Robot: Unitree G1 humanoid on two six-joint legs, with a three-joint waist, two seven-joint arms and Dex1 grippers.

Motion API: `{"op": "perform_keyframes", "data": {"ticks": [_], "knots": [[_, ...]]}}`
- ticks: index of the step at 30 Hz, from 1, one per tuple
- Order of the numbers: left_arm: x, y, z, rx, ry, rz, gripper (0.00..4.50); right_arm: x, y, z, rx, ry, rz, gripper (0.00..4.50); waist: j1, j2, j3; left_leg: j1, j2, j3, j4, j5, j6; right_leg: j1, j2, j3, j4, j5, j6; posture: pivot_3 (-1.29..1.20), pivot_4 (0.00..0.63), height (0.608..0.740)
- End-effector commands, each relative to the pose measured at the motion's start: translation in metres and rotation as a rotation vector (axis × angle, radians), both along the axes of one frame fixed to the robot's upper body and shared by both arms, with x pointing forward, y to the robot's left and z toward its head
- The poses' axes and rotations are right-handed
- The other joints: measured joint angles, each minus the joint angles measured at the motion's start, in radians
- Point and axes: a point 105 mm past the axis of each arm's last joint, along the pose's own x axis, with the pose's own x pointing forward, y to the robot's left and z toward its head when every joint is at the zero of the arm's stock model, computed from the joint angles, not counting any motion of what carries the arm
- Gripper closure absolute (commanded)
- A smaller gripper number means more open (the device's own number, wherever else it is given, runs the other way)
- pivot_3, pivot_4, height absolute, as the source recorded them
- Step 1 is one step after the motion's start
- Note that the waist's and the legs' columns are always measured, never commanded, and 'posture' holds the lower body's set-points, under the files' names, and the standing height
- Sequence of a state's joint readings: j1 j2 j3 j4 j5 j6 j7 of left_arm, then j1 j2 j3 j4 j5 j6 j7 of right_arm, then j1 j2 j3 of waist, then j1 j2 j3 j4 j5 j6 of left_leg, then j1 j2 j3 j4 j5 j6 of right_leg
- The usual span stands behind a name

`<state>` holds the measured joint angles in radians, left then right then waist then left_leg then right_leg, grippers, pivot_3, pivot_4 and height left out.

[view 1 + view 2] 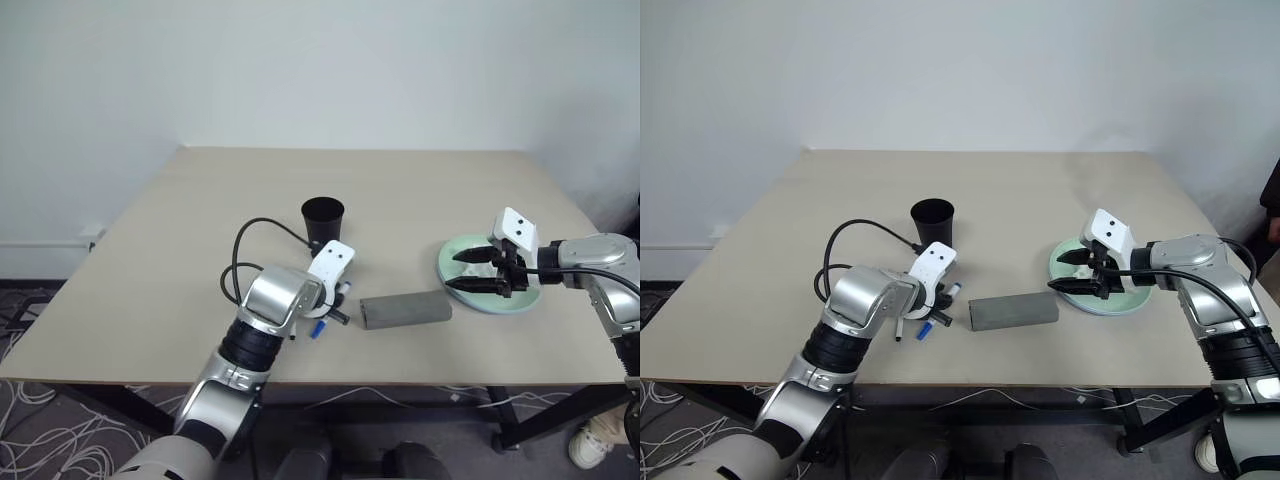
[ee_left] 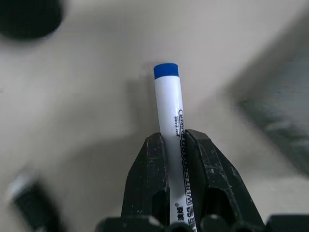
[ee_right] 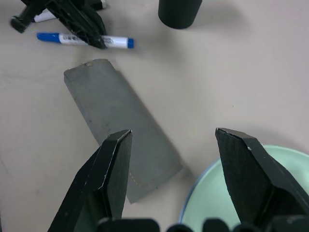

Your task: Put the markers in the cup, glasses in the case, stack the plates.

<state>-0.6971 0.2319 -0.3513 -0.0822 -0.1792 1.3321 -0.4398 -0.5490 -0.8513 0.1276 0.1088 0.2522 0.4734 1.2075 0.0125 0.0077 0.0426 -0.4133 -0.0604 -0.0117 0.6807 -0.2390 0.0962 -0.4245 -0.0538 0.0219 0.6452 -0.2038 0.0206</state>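
1. The black cup (image 1: 932,221) stands upright on the table (image 1: 760,260); its inside is too dark to see into.
2. The left gripper (image 2: 175,145) is clamped on the blue-capped marker (image 3: 84,40), just in front of the cup and beside the grey case (image 1: 1013,311).
3. The black-capped marker (image 1: 899,329) lies on the table beside that arm.
4. The case lies shut and flat between the two arms; its contents are hidden.
5. The right gripper (image 3: 174,164) hovers with fingers apart over the stacked plates (image 1: 455,262), pale green on top of light blue.
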Motion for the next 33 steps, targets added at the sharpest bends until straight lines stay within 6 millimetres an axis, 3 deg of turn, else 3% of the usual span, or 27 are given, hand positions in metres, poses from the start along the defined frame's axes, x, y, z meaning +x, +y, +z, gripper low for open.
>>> {"op": "perform_keyframes", "data": {"ticks": [1, 5, 7, 12, 15, 20, 33], "knots": [[0.005, -0.025, 0.049, -0.169, -0.215, -0.192, 4.36, 0.005, 0.000, 0.018, 0.006, -0.064, 0.007, 1.51, 0.000, 0.000, 0.000, 0.000, 0.000, 0.000, -0.001, 0.000, 0.000, 0.000, 0.000, 0.000, -0.001, 0.000, 0.000, 0.00, 0.000, 0.731], [0.034, -0.017, 0.102, -0.383, -0.500, -0.147, 4.36, 0.006, 0.000, 0.019, 0.008, -0.068, 0.009, 1.51, 0.000, 0.000, 0.000, 0.000, 0.000, 0.000, -0.003, 0.000, 0.000, 0.000, 0.000, 0.000, -0.003, 0.000, 0.000, 0.00, 0.000, 0.731], [0.059, 0.001, 0.123, -0.438, -0.667, -0.006, 4.36, 0.006, 0.001, 0.019, 0.009, -0.069, 0.010, 1.51, 0.001, 0.000, 0.000, 0.000, 0.000, 0.000, -0.003, 0.000, 0.000, 0.000, 0.000, 0.000, -0.003, 0.000, -0.001, 0.00, 0.000, 0.731], [0.098, 0.041, 0.143, -0.417, -0.894, 0.232, 4.36, 0.007, 0.002, 0.019, 0.015, -0.075, 0.009, 1.51, 0.001, 0.000, 0.000, 0.000, 0.000, 0.000, -0.003, 0.000, 0.000, 0.001, 0.001, 0.001, -0.003, 0.001, -0.001, 0.00, 0.000, 0.731], [0.114, 0.054, 0.144, -0.393, -0.912, 0.339, 4.36, 0.007, 0.003, 0.019, 0.018, -0.076, 0.008, 1.51, 0.003, 0.000, 0.000, 0.000, 0.000, 0.000, -0.003, 0.000, 0.000, 0.001, 0.001, 0.000, -0.003, 0.001, 0.000, 0.00, 0.000, 0.731], [0.125, 0.053, 0.135, -0.396, -0.916, 0.354, 4.36, 0.007, 0.005, 0.019, 0.028, -0.080, 0.007, 1.51, 0.019, -0.001, 0.000, -0.002, -0.001, 0.000, -0.002, 0.000, 0.001, 0.000, 0.001, 0.000, -0.004, 0.001, 0.000, 0.00, 0.000, 0.731], [0.127, 0.032, 0.123, -0.442, -0.914, 0.282, 4.36, 0.004, 0.008, 0.018, 0.035, -0.081, 0.001, 1.51, 0.025, -0.001, 0.000, -0.005, 0.000, 0.000, -0.001, 0.000, 0.001, -0.001, 0.001, -0.001, -0.004, 0.001, 0.000, 0.00, 0.000, 0.731]]}}
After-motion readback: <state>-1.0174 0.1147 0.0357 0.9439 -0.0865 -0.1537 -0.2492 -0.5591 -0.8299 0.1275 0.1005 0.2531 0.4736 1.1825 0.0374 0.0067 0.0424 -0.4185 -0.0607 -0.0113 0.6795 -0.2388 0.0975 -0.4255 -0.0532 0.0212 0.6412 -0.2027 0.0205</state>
